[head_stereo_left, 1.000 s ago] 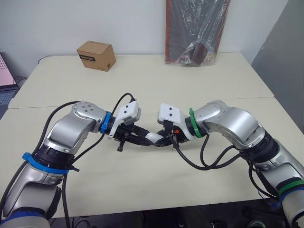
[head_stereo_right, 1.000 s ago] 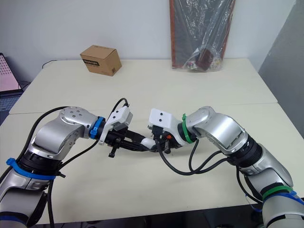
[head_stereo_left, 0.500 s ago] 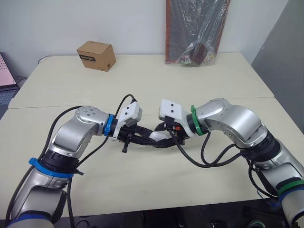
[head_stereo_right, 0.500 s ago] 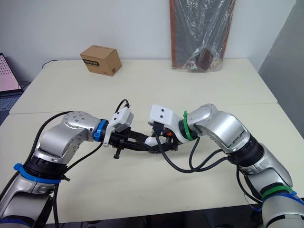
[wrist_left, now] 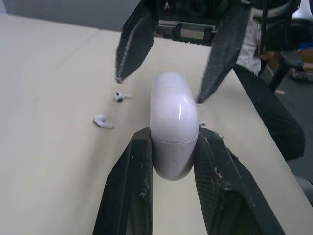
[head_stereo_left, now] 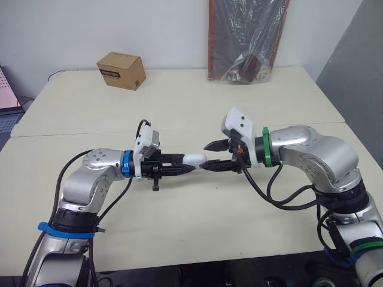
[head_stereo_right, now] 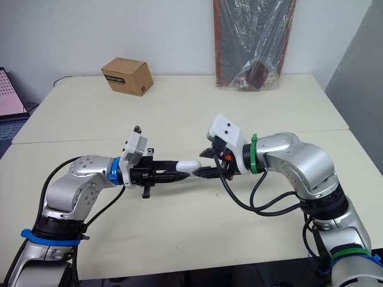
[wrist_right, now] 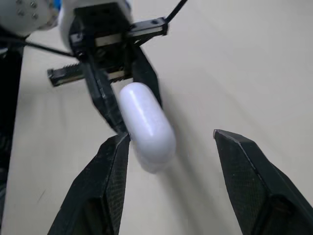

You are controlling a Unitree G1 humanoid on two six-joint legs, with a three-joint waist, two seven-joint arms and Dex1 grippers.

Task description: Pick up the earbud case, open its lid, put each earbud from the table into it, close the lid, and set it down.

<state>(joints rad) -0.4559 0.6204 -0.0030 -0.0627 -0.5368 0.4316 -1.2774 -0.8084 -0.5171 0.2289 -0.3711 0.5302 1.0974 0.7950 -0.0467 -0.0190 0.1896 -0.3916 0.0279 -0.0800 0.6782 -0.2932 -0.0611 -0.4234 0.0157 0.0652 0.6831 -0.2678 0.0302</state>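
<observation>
White earbud case (head_stereo_left: 194,159), pinched by left claw (head_stereo_left: 187,162), is pointing lid-first to 3 o'clock, presumably for the half-open right claw (head_stereo_left: 205,158).

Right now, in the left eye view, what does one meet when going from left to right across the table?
cardboard box → left gripper → earbud case → right gripper
</observation>
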